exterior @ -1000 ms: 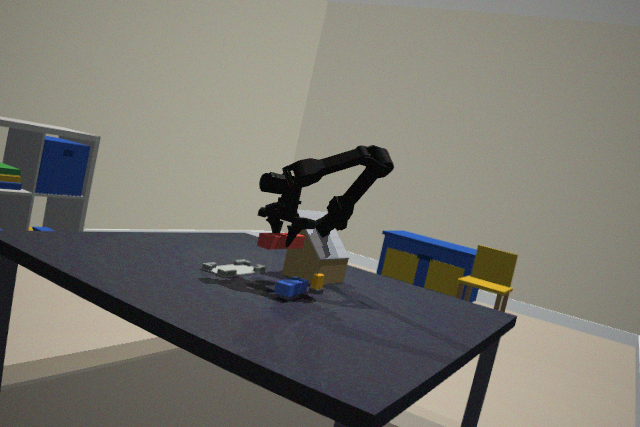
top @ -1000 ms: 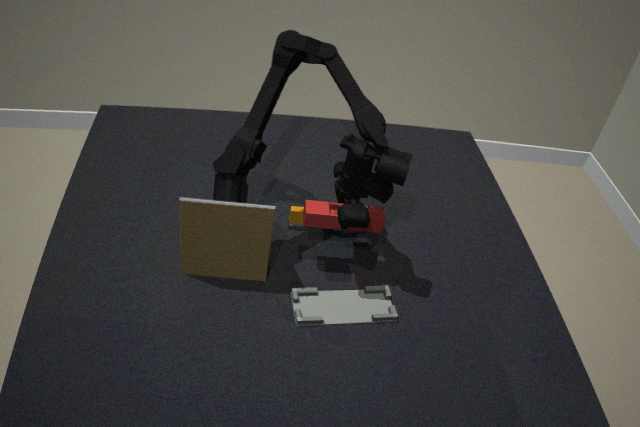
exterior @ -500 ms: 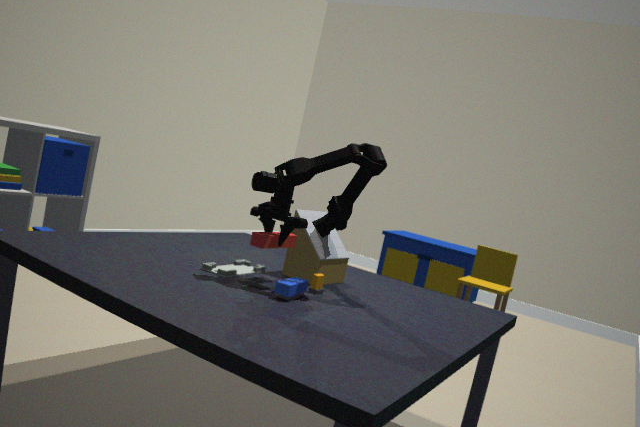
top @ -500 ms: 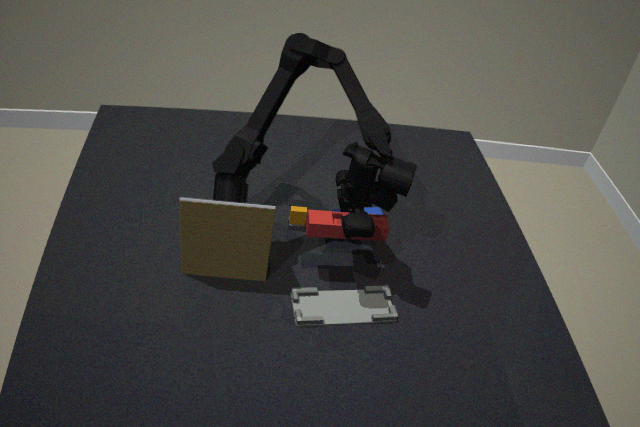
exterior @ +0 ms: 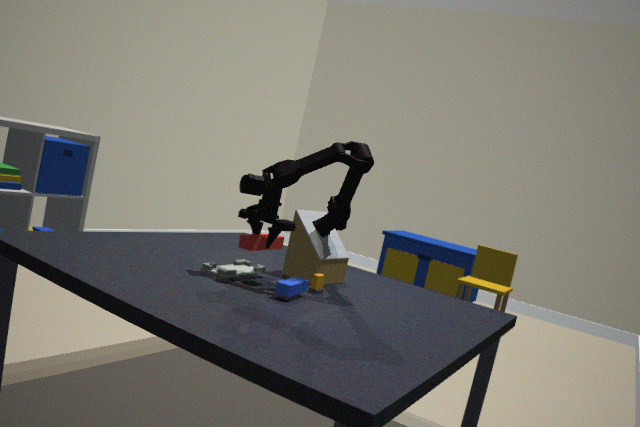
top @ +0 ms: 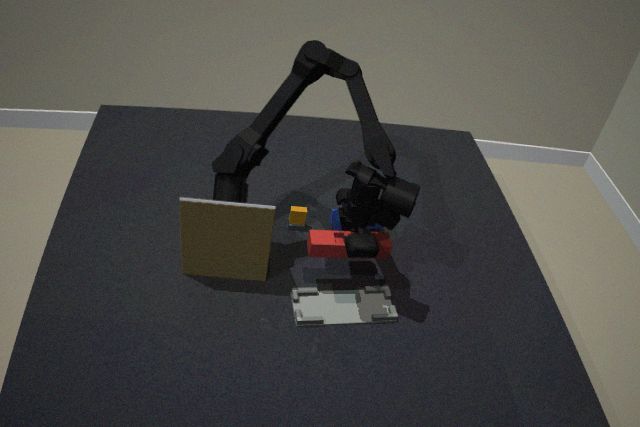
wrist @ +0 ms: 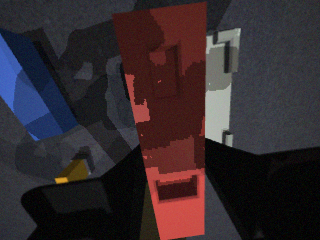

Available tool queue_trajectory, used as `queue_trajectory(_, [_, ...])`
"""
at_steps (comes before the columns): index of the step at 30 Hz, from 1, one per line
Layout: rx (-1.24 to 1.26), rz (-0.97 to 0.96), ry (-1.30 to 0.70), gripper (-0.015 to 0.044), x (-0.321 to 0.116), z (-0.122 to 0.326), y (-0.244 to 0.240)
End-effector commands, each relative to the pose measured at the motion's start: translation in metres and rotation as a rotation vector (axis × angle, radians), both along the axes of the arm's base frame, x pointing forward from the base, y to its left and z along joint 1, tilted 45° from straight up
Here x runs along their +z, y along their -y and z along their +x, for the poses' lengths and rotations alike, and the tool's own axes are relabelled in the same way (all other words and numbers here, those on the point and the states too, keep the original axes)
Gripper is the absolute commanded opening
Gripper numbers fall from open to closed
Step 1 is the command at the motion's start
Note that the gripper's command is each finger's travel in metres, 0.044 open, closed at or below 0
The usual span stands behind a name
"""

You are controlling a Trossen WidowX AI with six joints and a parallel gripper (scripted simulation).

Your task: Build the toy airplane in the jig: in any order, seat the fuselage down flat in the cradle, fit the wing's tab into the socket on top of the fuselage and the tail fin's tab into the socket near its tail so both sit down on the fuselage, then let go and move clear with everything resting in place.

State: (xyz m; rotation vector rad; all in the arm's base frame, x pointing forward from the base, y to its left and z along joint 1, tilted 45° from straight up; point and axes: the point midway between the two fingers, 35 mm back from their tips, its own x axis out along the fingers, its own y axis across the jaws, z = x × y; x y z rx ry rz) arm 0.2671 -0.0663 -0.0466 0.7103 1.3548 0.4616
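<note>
The red fuselage (top: 321,245) (exterior: 249,242) (wrist: 175,120) is level in the air, its two sockets facing up in the wrist view. My gripper (top: 361,237) (exterior: 263,239) (wrist: 168,141) is shut on its sides. The pale cradle (top: 336,311) (exterior: 235,270) (wrist: 218,117) lies lower on the table, nothing in it; in the top view it shows in front of the fuselage, and in the wrist view the fuselage hides part of it. The blue wing (top: 336,218) (exterior: 290,288) (wrist: 27,90) lies behind, partly hidden by the gripper in the top view. The orange tail fin (top: 298,215) (exterior: 317,281) (wrist: 75,171) stands near the wing.
A tall wedge-shaped block (top: 224,241) (exterior: 295,254) with tan sides and a pale sloping top stands left of the cradle in the top view, in front of the arm's base. The dark table (top: 155,350) (exterior: 289,350) carries everything.
</note>
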Motion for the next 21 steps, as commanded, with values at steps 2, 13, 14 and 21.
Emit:
queue_trajectory(2, [0.012,-0.014,0.015,0.0000,-0.013,0.001,0.008])
queue_trajectory(13, [0.027,-0.013,0.035,0.0000,-0.046,-0.003,0.019])
queue_trajectory(14, [0.029,-0.013,0.037,0.0000,-0.049,-0.004,0.020])
queue_trajectory(21, [0.039,-0.012,0.050,0.0000,-0.070,-0.008,0.025])
